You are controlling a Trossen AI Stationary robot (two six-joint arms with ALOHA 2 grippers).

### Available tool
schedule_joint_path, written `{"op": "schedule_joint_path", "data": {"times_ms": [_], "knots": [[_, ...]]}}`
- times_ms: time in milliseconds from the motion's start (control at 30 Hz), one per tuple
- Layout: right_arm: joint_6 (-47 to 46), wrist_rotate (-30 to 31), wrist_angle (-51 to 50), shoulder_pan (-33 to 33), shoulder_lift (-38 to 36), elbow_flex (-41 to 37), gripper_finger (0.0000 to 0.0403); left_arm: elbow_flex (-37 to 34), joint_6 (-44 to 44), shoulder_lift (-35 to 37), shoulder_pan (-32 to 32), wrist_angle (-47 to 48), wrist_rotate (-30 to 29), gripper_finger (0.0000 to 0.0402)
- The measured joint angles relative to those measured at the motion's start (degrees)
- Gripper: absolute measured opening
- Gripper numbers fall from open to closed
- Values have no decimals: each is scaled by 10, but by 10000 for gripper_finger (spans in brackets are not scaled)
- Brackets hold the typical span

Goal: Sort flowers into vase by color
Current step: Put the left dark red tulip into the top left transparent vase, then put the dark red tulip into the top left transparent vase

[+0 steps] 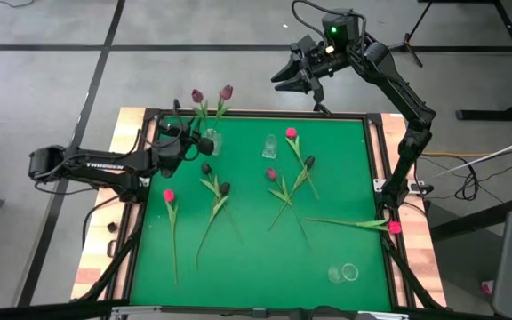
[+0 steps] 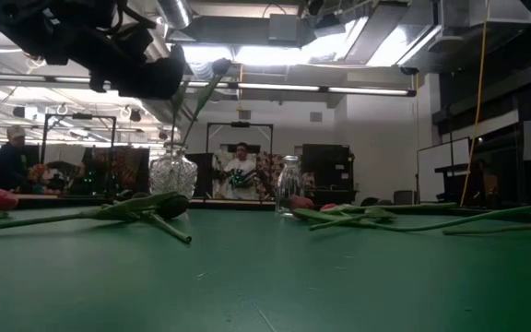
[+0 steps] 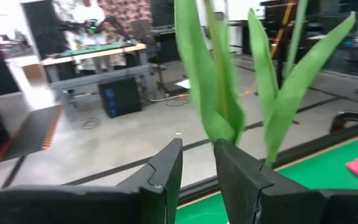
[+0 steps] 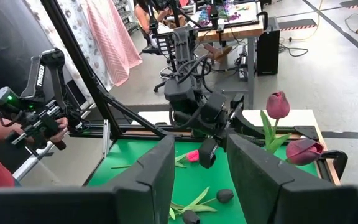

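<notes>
A cut-glass vase (image 1: 210, 142) (image 2: 173, 173) at the table's far left holds two dusky purple flowers (image 1: 197, 95) (image 4: 278, 104), their stems upright in it. My left gripper (image 1: 192, 142) (image 3: 197, 168) is level beside the vase, open, with the flowers' green leaves (image 3: 213, 93) rising just beyond its fingertips. My right gripper (image 1: 296, 78) (image 4: 201, 168) hangs open and empty, high beyond the far edge. Pink flowers (image 1: 169, 196) (image 1: 291, 133) and near-black flowers (image 1: 225, 188) (image 1: 309, 162) lie flat on the green mat.
A second glass vase (image 1: 269, 145) (image 2: 289, 184) stands empty at the far middle. A third glass (image 1: 345, 273) is near the front right corner. One pink flower (image 1: 395, 228) lies at the right edge. A raised black frame (image 1: 238, 113) runs around the mat.
</notes>
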State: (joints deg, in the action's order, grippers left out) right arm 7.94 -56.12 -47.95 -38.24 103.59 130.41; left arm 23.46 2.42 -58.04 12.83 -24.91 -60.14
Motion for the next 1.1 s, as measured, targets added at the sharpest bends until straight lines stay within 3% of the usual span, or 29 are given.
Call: {"op": "schedule_joint_path", "data": {"times_ms": [200, 333, 400, 467, 633, 733, 933, 1100], "knots": [[-44, 52, 10, 10, 0, 0, 147, 0, 13, 0, -36, -5, -39, 93], [-80, 218, 21, 46, 0, 0, 147, 0, 83, 0, -67, -17, -40, 93], [-166, 321, 60, 67, 1, 0, 147, 0, 125, 0, -84, -33, -40, 93], [-292, 379, 134, 85, 1, 0, 147, 0, 167, 0, -97, -47, -40, 93], [-602, 333, 423, 100, 1, 0, 147, 0, 266, 1, -114, -83, -37, 93], [-723, 319, 533, 106, -3, 2, 147, 0, 299, 1, -119, -87, -21, 93], [-697, 247, 499, 106, -16, 1, 147, 0, 320, 1, -126, -85, 73, 93], [-626, 187, 406, 123, -16, 1, 147, 0, 359, 1, -126, -82, 88, 93]]}}
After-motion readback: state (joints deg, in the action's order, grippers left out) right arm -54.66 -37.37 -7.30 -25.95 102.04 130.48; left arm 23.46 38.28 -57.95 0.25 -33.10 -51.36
